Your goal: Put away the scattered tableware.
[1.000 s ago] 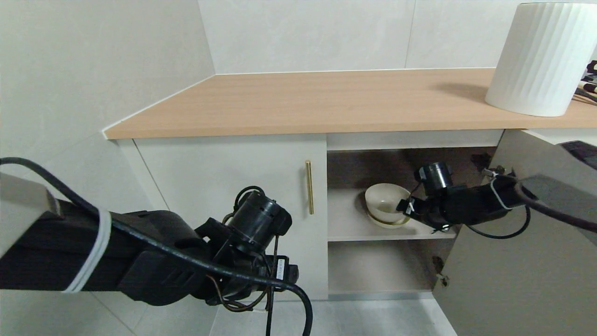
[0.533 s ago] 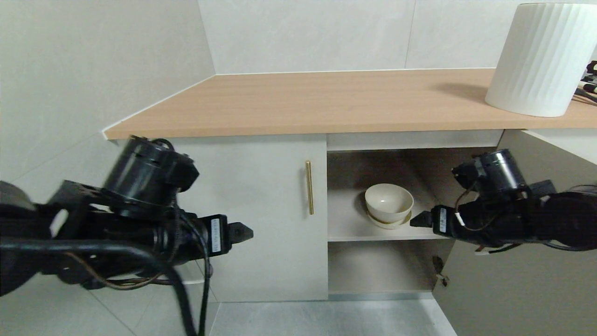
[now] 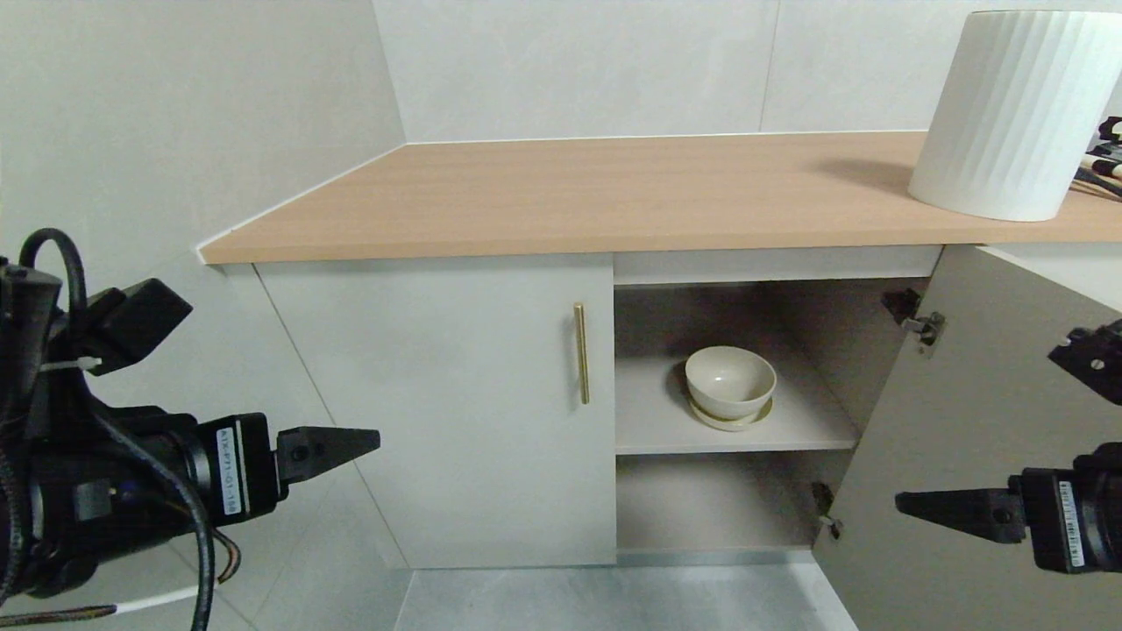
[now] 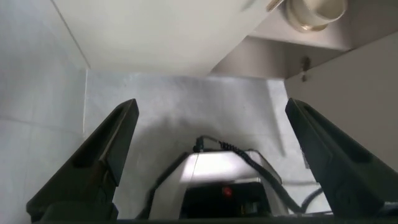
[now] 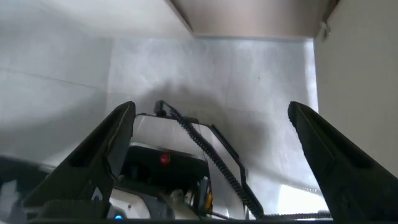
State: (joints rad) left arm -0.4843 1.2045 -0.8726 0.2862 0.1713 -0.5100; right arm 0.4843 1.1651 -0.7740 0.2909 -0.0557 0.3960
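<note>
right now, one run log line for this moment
bowl on saucer, upper shelf | right door open | left gripper open, empty | right gripper open, empty

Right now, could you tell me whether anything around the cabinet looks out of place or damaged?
Nothing looks spilled or damaged. The bowl sits upright on a plate on the upper shelf; the only oddity is the right cabinet door, standing open.

This looks like a home kitchen: a wood-topped table [image 3: 570, 193] runs along pale tiled walls [image 3: 570, 61], with white cabinets [image 3: 438, 394] below, one closed door carrying a slim brass handle [image 3: 579, 352]. The open cupboard's shelf [image 3: 649, 421] holds a cream bowl [image 3: 730, 379] on a saucer [image 3: 729, 421]. At the table's far end, dark handles [image 3: 1103, 158] may be utensils.
</note>
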